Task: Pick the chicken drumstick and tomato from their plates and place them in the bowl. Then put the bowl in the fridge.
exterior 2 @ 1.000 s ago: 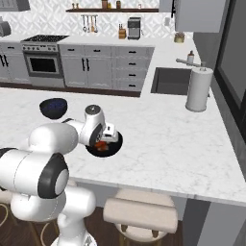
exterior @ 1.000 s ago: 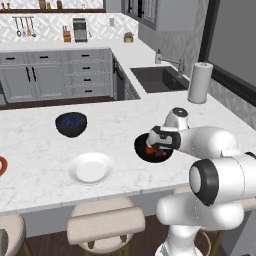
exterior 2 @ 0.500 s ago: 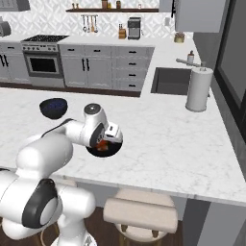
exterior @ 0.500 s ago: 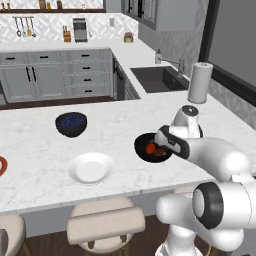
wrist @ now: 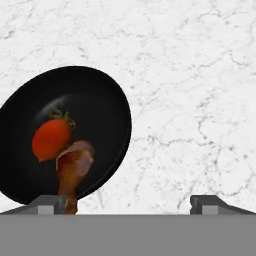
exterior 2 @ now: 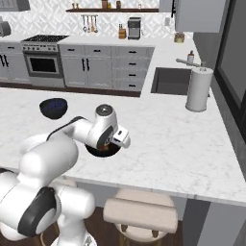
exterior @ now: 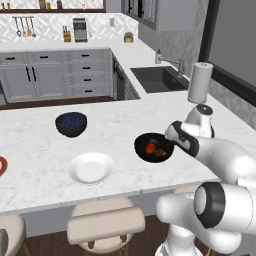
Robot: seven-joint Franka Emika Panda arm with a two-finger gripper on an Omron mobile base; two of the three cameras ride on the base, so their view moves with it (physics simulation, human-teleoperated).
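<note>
Two items in bowl [wrist: 100,100] | tomato [wrist: 51,139] | chicken drumstick [wrist: 72,167] | no writing

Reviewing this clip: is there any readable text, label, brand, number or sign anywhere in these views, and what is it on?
None: no words, numbers or signs show in any view.
The black bowl, tomato, drumstick, white plate, blue bowl and paper towel roll are all plain.
The items on the back counter are too small to tell whether they carry print.

I see a dark blue bowl [exterior: 71,124] at ten o'clock, a paper towel roll [exterior: 199,83] at two, and a sink [exterior: 159,79] at twelve.
</note>
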